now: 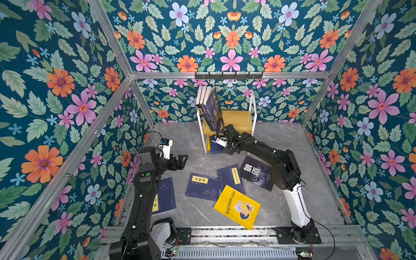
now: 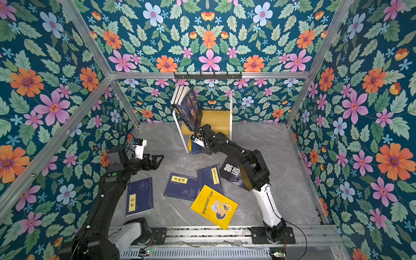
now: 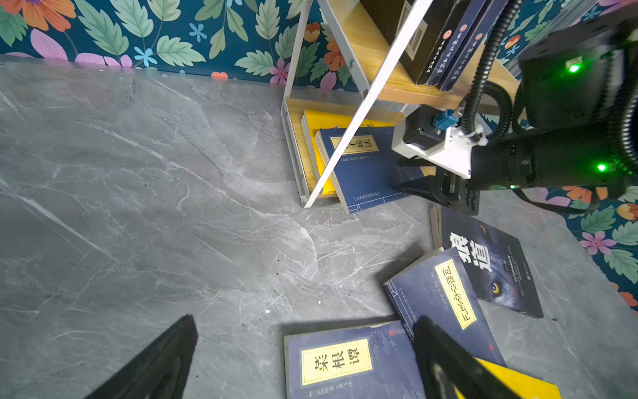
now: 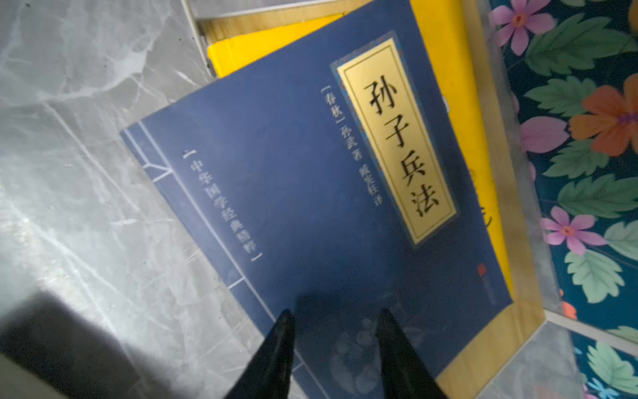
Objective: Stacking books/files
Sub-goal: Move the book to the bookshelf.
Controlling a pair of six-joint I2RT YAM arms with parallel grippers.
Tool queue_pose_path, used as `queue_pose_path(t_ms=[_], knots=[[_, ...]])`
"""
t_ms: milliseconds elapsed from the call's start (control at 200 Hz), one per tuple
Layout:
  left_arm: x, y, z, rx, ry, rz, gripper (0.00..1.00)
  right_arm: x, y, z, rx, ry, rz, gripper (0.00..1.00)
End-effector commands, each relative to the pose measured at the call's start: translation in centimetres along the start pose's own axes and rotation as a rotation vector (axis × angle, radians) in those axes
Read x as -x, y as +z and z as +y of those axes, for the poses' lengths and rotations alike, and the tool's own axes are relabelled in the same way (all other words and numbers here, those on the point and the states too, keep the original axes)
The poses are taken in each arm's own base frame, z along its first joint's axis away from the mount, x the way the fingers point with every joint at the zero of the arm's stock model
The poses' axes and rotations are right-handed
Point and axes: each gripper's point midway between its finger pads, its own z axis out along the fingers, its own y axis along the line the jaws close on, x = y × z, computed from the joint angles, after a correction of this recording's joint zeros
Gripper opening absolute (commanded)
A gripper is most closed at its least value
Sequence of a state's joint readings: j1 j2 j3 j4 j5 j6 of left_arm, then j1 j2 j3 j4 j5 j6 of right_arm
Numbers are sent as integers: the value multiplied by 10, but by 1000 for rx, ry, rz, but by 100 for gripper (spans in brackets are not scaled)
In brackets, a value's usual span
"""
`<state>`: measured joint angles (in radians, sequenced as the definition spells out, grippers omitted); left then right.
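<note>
A white-framed wooden rack (image 1: 238,119) held leaning books (image 1: 210,105) on its upper shelf. On the bottom shelf, a navy book (image 4: 293,193) lay atop a yellow book (image 4: 445,69). The right fingers (image 4: 276,345) hovered parted just over the navy cover, grasping nothing. The left fingers (image 3: 155,362) gaped wide above the surface (image 1: 195,144), where loose books (image 1: 202,186) lay scattered.

- Both top views look down from high up at the front, toward the back wall (image 1: 281,101). They show nearly the same whole floor (image 1: 193,139).
- The left wrist camera looks low across the floor toward the shelf (image 3: 374,51).
- The right wrist camera is very close above a blue book (image 4: 293,172).
- That book shows in every view.
</note>
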<state>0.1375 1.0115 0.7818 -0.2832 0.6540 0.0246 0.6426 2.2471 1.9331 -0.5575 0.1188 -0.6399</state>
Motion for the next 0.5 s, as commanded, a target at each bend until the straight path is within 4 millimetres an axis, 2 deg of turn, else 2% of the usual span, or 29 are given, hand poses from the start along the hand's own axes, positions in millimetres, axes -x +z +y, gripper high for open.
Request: queue_pose_path(t_ms=[0,120,175,400,495], knots=[[5,-1,-1,-8,13,-22,100,5,0,5,15,10,-16,42],[6,-1,-2,-9,11,-20,100,13,-1,26,62,-49,-34,55],[7,-1,-1,-8,12,-22,100,17,-3,30,71,-57,-46,58],[7,-3,-3,-10,15,-26,100,27,6,38,94,-49,-57,63],[6,-3,-3,-12,17,-30,100,30,13,33,66,-43,-59,63]])
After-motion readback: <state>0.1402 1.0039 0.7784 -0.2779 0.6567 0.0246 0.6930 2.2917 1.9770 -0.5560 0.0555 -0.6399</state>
